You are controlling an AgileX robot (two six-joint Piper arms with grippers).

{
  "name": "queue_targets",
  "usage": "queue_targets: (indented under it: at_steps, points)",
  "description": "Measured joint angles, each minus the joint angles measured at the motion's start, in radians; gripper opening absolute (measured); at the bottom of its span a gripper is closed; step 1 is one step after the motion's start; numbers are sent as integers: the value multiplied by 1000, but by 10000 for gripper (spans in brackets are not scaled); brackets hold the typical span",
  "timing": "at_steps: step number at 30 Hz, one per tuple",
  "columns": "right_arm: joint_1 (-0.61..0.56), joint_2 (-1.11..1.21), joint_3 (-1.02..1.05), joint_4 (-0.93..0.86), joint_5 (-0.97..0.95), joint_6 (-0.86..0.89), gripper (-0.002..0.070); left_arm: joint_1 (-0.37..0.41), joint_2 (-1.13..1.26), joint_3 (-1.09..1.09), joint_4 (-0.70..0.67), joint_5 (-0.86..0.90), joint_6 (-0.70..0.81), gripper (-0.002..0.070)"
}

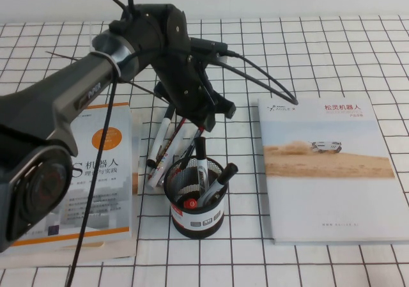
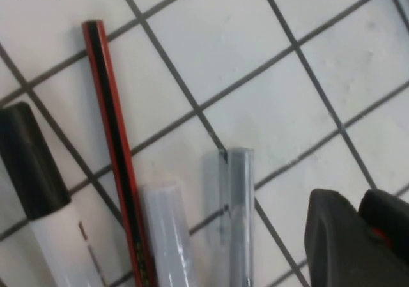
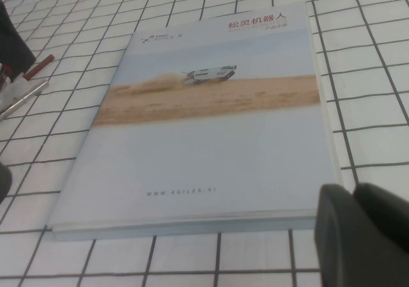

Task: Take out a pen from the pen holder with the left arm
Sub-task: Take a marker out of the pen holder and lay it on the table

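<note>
The black mesh pen holder stands at the table's front centre with black-capped markers and a red-capped one inside. My left gripper hovers just behind and above it, shut on a thin red pen that slants down toward the holder; a red sliver shows between its fingers. In the left wrist view, a red-and-black pencil, a black-capped marker and a grey pen lie on the cloth. My right gripper hangs shut at the booklet's near corner.
Several pens lie loose left of the holder. A book with an orange badge lies at the left; a desert-photo booklet lies at the right. A black cable loops off the arm.
</note>
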Motion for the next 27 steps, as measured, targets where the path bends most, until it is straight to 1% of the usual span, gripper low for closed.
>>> queue_targets:
  at_steps: [11,13,15,19,21,23,27]
  points:
    - [0,0,0,0,0,0,-12,0,50,0,9,-78,0,35]
    - [0,0,0,0,0,0,-12,0,54,0,13,-87,5,47]
    - [0,0,0,0,0,0,-12,0,56,0,18,-99,17,77]
    - [0,0,0,0,0,0,-13,0,58,0,22,-132,27,209]
    - [0,0,0,0,0,0,-13,0,60,0,22,-142,30,257]
    - [0,0,0,0,0,0,-13,0,60,0,26,-149,30,285]
    - [0,0,0,0,0,0,-12,0,30,0,45,-145,30,300]
